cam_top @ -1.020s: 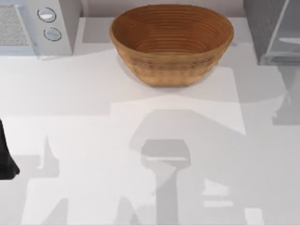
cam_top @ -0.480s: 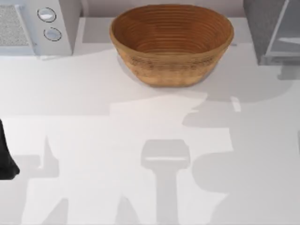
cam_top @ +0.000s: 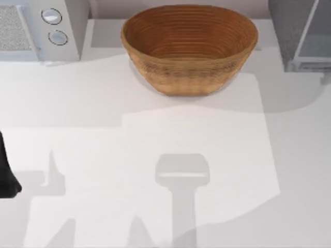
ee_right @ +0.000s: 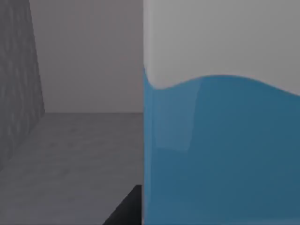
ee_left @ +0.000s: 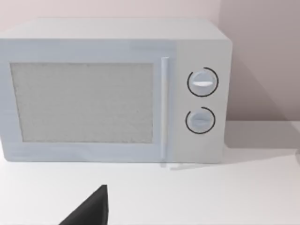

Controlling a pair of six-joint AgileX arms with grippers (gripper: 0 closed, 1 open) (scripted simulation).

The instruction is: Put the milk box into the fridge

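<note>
Since a second ago, the broad grey shadow that lay over the right side of the table (cam_top: 103,129) in the top view has changed shape and slid away from the patch beside the fridge (cam_top: 287,31), while the basket, the microwave and your left arm have kept their places. The fridge stands at the table's far right corner, with its speckled dark side facing the table and a pale panel beside it. In your right wrist view, the milk box (ee_right: 220,140) looms very close, white above and sky-blue below. Behind it are a speckled grey wall and a smooth grey floor, so the carton sits inside a grey compartment that looks like the fridge's interior. Your right gripper (ee_right: 125,212) shows as one dark finger lying against the carton's edge, and its jaws appear to be pinching the milk box. You cannot see whether the carton's base touches the floor. The brown woven basket (cam_top: 189,49) sits at the far middle of the table, between the fridge and the white microwave (cam_top: 72,26) with two round knobs at the far left. Your left arm (cam_top: 5,175) is parked at the table's left edge. Your left gripper (ee_left: 91,211) shows as one dark tip facing the microwave door, and you cannot tell whether its jaws are spread or closed.
</note>
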